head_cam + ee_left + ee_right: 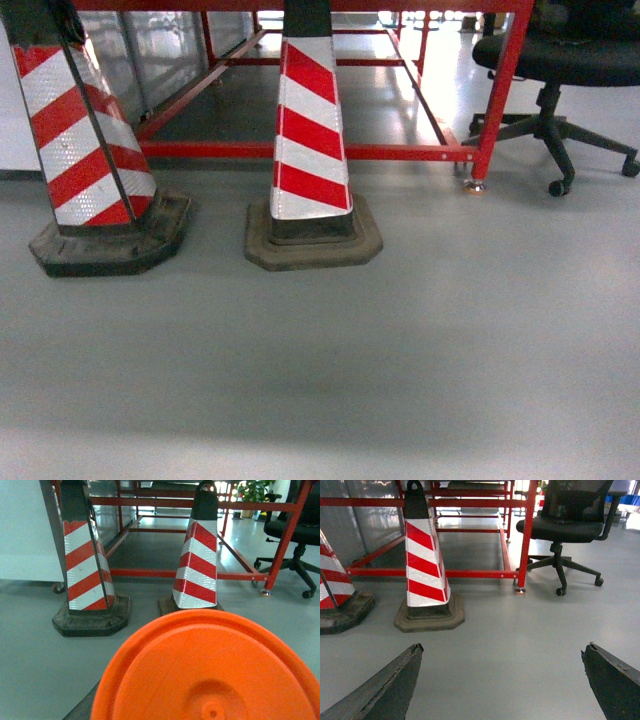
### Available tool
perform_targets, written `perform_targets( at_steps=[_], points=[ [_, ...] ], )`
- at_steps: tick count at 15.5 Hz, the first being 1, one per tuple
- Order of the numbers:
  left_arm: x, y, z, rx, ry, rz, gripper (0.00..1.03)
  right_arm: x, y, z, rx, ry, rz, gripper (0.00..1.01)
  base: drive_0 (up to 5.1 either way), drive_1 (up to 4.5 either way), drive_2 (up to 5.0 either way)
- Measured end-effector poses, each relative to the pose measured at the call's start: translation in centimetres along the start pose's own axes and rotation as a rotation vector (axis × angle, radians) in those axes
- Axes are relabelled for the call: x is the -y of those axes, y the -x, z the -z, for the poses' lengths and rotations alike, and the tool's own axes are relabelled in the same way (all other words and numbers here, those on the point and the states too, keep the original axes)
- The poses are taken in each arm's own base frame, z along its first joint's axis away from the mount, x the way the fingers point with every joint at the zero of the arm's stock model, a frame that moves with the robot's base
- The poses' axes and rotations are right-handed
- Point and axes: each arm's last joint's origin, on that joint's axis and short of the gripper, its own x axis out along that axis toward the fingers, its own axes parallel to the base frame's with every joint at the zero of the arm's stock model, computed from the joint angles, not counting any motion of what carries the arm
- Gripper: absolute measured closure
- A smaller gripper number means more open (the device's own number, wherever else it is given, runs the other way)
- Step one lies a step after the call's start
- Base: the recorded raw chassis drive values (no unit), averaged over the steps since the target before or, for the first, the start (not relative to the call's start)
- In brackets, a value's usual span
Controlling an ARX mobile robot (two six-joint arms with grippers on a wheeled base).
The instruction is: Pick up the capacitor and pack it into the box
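Observation:
The capacitor [210, 675] shows in the left wrist view as a bright orange round end face filling the lower frame, close to the camera. My left gripper [200, 712] holds it. Only one of its dark fingers [84, 706] shows, at the orange rim's lower left, and the other is hidden behind the capacitor. In the right wrist view my right gripper [504, 648] stands open above bare grey floor, with nothing between its two dark fingertips. The box is out of view. Neither gripper appears in the head view.
Two red-and-white striped cones [310, 150] [85, 150] on dark bases stand on the grey floor ahead. Behind them runs a red metal frame [300, 150]. A black office chair [560, 70] on castors is at the right.

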Motion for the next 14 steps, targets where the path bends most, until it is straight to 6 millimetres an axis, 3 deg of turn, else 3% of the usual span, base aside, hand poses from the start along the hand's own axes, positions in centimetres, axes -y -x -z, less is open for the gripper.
perform_targets(
  at_steps=[14],
  points=[
    [0.00,0.00,0.01,-0.001,0.000,0.000,0.60,0.01,0.00,0.01,-0.002,0.000,0.003,0.03,0.0,4.14,-4.2]
  ],
)
